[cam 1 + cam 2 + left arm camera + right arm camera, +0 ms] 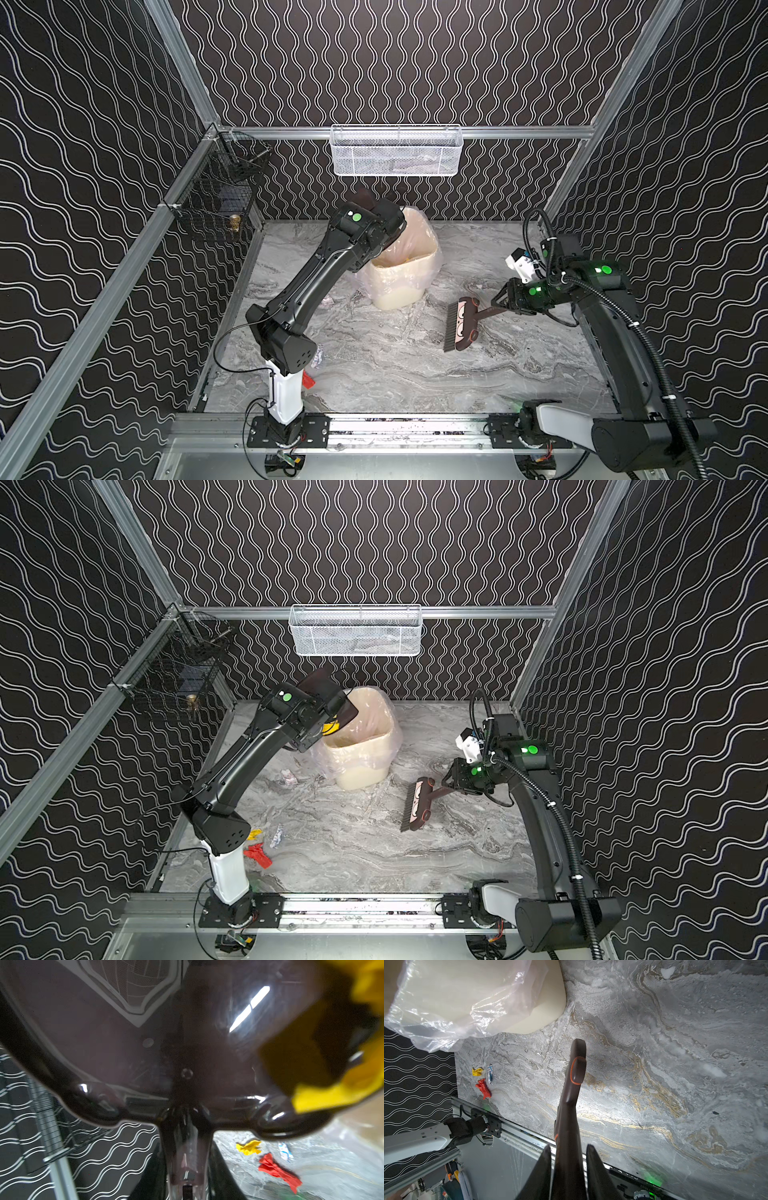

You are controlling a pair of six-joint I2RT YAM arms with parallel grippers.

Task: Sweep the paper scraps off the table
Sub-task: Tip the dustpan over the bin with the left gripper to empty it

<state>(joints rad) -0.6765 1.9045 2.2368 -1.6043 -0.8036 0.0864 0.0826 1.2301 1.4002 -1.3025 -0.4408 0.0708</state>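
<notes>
Left gripper [187, 1178]: closed tight on the handle of a dark brown dustpan [328, 696], which is raised off the table [415, 374] and tipped over the mouth of the bin [357, 771]; a piece of yellow paper [332, 1095], blurred, sits at the pan's edge. Right gripper [569, 1167]: jaws clamped on either side of the handle of the brush [461, 324]; the brush head is low at the table surface, right of the bin and apart from it, and contact cannot be told. Bin: cream, upright, toward the back of the table, fitted with a clear liner [446, 1001] that spills over its rim. Paper scraps [483, 1087]: three lie close together at the front left of the table, just beside the left arm's base, namely a red scrap [257, 854], a yellow scrap [254, 834] and a white-and-blue scrap [277, 835]; a fourth, pale scrap [288, 776] lies near the bin on its left, well apart from the brush
</notes>
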